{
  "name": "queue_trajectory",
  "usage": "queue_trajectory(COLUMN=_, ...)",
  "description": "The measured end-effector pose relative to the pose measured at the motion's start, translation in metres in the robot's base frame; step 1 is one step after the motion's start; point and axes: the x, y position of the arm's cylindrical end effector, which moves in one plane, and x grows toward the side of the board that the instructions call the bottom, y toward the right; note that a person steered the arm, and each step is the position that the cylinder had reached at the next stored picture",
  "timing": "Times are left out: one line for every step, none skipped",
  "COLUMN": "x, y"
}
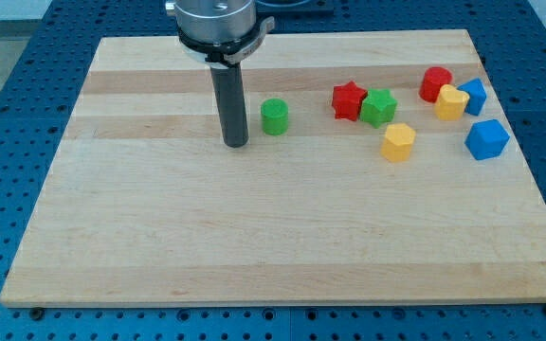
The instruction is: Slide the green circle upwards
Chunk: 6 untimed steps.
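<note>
Rod upright, my tip (235,144) beside green circle (274,116)

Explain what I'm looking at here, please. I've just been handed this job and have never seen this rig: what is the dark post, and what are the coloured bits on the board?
There is one camera picture, looking down at a slant on a wooden board. The dark post is the arm's rod; its lower end, my tip, rests on the board and pushes things. It has no gripper, so nothing is held.

The green circle, the block to be slid, sits just to the view's right of my tip, with a small gap. Further right are a red star touching a green star, and a yellow block below them. At the far right cluster a red block, another yellow block and two blue blocks.
</note>
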Motion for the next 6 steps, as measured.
queue_trajectory(x=0.0, y=0.007)
queue_trajectory(x=-0.001, y=0.023)
queue_trajectory(x=-0.005, y=0.039)
queue_trajectory(x=-0.012, y=0.054)
queue_trajectory(x=-0.023, y=0.066)
queue_trajectory(x=-0.036, y=0.073)
